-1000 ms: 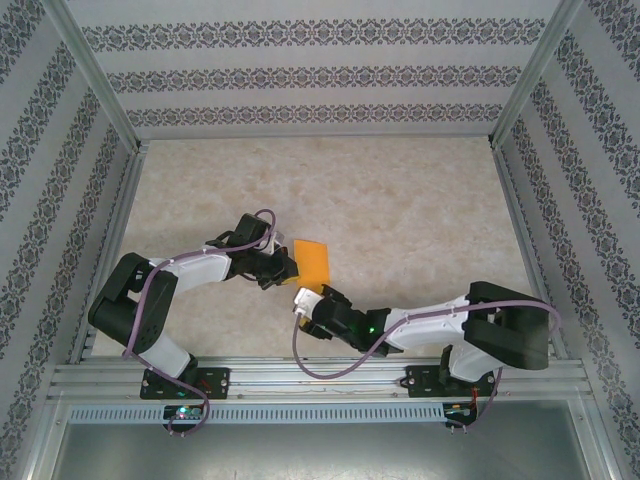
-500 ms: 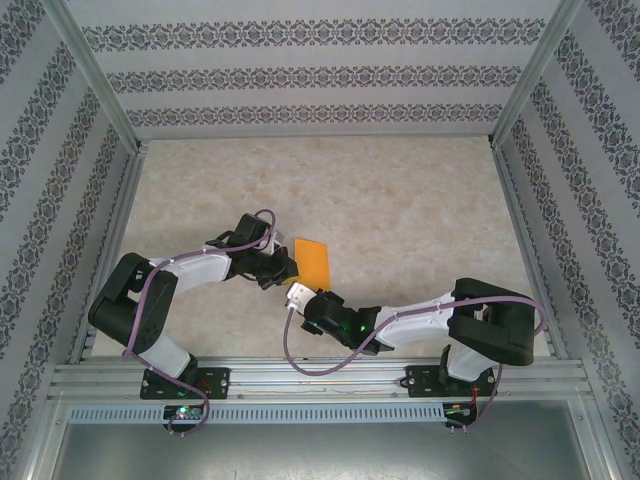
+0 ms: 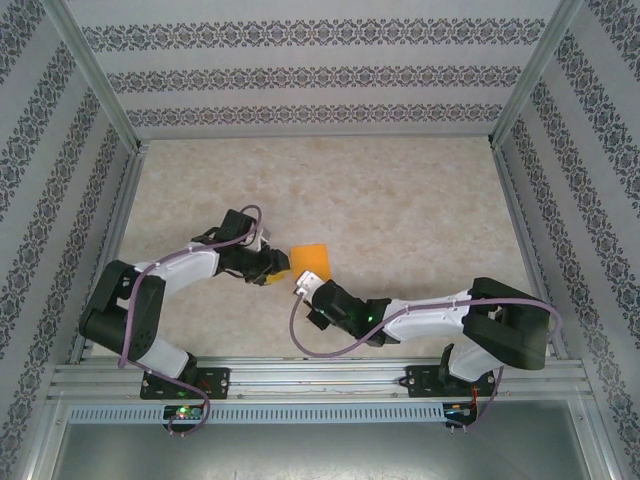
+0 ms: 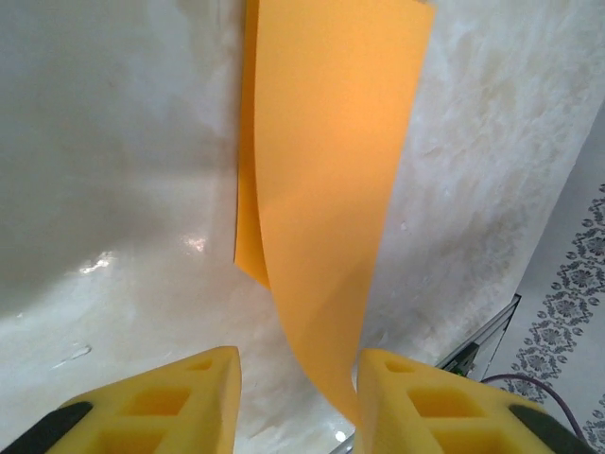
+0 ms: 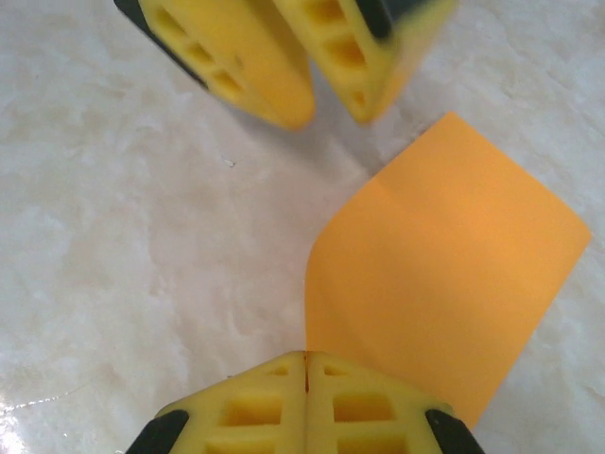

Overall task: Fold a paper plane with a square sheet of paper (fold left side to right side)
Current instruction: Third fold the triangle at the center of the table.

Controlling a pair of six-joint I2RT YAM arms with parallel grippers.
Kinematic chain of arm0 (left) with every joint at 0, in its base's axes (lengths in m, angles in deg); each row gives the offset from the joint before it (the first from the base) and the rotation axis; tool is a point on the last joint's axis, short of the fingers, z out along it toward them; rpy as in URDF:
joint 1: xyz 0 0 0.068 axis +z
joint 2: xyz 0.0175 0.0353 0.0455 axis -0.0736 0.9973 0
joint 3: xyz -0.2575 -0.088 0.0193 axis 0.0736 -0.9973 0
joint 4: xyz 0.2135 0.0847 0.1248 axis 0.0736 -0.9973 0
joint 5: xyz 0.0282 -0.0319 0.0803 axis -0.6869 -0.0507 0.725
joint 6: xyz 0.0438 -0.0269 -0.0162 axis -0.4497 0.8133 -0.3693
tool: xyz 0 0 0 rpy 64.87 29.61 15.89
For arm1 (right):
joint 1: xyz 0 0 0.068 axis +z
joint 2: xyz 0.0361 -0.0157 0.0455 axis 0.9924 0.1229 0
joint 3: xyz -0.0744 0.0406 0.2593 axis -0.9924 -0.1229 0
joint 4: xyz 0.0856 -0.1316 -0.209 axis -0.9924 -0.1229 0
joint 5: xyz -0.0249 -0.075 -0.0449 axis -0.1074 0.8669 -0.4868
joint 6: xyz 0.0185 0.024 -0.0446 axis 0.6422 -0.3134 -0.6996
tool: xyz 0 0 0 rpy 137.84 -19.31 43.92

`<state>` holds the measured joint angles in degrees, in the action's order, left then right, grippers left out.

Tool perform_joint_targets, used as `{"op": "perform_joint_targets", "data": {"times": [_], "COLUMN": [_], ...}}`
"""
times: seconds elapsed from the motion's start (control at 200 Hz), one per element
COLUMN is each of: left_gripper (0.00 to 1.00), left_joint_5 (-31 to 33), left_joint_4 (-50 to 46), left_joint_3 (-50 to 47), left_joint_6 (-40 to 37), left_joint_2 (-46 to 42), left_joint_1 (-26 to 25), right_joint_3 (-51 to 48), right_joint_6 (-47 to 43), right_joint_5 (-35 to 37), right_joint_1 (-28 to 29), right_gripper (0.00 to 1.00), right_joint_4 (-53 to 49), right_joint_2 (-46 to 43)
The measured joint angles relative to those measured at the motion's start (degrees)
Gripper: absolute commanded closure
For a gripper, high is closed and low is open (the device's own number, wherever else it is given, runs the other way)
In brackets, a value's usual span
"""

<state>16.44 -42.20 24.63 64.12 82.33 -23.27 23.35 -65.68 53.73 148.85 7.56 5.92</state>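
While right gripper [image 5: 305, 359] pinches sheet [image 3: 311, 260] | long axis near-far | left gripper [image 4: 297, 367] parted

Bright orange paper [image 3: 311, 262] (cream marbled table [image 3: 400, 200])

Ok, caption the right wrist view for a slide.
Right gripper shut on the orange paper; left gripper open just beyond.

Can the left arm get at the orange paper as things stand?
Likely yes: the paper runs up between the parted fingers of the left gripper, nothing in the way. The right gripper, shut on a nearby edge, leaves the gap free.
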Motion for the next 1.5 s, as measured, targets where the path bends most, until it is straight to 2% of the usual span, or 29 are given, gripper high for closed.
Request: {"op": "perform_joint_targets", "data": {"times": [0.135, 0.32, 0.62, 0.849, 1.209, 1.504], "left_gripper": [0.76, 0.85, 0.90, 0.97, 1.00, 1.00], "left_joint_5": [-0.5, -2.5, -2.8, 0.0, 2.9, 3.0], "left_joint_4": [-2.0, -1.4, -1.8, -3.5, -4.7, -4.3], "left_joint_3": [3.2, 7.4, 16.0, 20.3, 21.5, 21.5], "left_joint_6": [-2.6, -3.9, -7.6, -11.2, -16.0, -20.4], "left_joint_2": [-0.4, 5.2, 18.3, 23.7, 26.0, 26.0], "left_joint_1": [0.9, 0.2, -4.1, -5.1, -6.8, -8.0], "right_joint_3": [-0.5, -0.6, -0.6, -0.6, -0.6, -0.9], "right_joint_6": [1.8, 3.0, 4.3, 6.3, 10.8, 18.9], "right_joint_5": [-3.6, -6.6, -9.6, -13.7, -23.2, -34.3], "right_joint_1": [-2.1, -2.8, -4.0, -6.2, -11.0, -18.2], "right_gripper": [1.00, 1.00, 1.00, 1.00, 1.00, 1.00], "right_joint_4": [-0.7, -1.3, -1.9, -3.4, -4.7, -4.9], "right_joint_2": [-0.7, -0.7, -0.7, -0.7, -0.7, -0.7]}}
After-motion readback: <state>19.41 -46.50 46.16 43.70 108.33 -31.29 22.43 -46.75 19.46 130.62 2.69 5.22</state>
